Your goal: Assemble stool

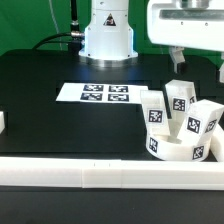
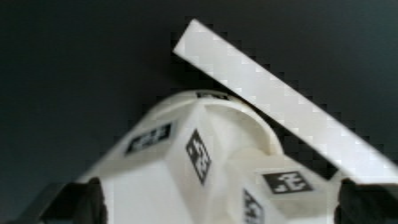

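Note:
The white stool [image 1: 183, 128] stands upside down near the exterior view's right front corner of the black table. Its round seat disc [image 1: 178, 151] lies flat, and three tagged leg blocks [image 1: 181, 98] stick up from it, leaning away from each other. My gripper [image 1: 198, 62] hangs open above the legs, apart from them, with nothing between its fingers. In the wrist view the leg blocks [image 2: 199, 145] fill the picture below my gripper [image 2: 222, 210], with a dark fingertip [image 2: 80, 205] showing on either side of them.
The marker board [image 1: 105, 95] lies flat in the table's middle, in front of the robot base [image 1: 107, 35]. A long white border rail [image 1: 100, 175] runs along the front edge. Another rail [image 2: 285, 100] runs close beside the stool.

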You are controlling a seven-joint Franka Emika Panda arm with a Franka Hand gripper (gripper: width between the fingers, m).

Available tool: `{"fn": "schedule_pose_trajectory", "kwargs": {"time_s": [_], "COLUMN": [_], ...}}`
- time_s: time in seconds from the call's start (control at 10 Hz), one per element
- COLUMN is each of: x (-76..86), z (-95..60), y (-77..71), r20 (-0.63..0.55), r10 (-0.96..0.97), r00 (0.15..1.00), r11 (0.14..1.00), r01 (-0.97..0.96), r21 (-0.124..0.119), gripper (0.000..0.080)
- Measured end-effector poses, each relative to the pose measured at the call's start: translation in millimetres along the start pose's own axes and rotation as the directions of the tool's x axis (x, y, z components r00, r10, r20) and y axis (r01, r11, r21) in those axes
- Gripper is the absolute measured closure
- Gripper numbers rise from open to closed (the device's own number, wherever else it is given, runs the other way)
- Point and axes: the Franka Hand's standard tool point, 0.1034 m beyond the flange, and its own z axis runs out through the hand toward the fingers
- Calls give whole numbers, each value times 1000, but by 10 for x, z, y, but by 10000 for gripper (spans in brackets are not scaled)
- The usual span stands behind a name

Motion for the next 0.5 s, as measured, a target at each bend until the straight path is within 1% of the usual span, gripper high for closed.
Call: {"fn": "schedule_pose_trajectory", "kwargs": {"time_s": [0.1,0.2,0.3,0.4,0.5], "x": [2,19,16,29,40], "z": [5,1,0,-8,-4], "y": [2,9,6,10,25], "r20": [-4,-4,-2,-4,-3], "r10": [-138,-298,-416,-417,-491], "r00": [990,954,910,909,871], "r11": [990,954,909,909,871], "r01": [138,298,416,417,491], "r21": [-11,-12,-13,-10,-17], "gripper": [151,151,151,151,151]}}
